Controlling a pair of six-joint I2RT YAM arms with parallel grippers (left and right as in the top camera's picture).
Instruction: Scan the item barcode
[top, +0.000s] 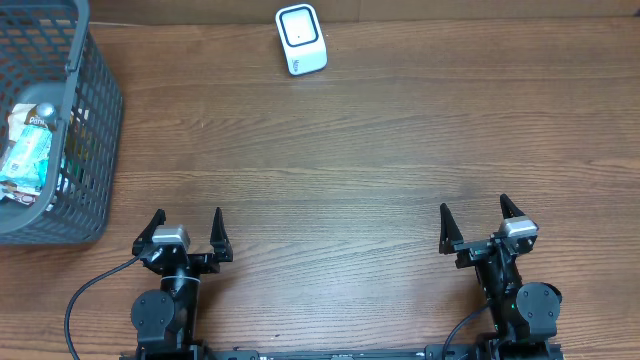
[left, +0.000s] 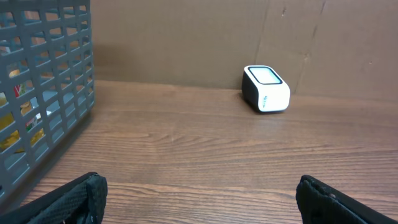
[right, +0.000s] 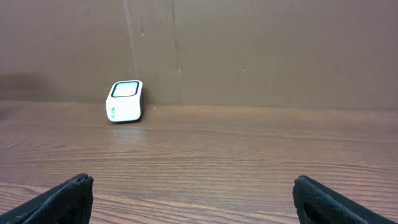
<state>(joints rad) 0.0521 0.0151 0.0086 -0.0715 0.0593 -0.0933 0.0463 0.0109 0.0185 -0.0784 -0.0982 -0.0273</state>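
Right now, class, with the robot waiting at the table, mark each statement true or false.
1. The left gripper and the right gripper are both open. True.
2. The left gripper holds a packet. False: it is empty; the packet lies in the grey basket.
3. The grey basket is on the robot's right. False: it is on the left.
4. The white barcode scanner stands apart from both grippers. True.

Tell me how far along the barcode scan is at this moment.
Done: nothing yet. The packaged item lies in the grey basket, and the white scanner stands alone at the far edge. In hand: nothing; the left hand and right hand are both open and empty near the front edge. Left: pick an item from the basket, present its barcode to the scanner.
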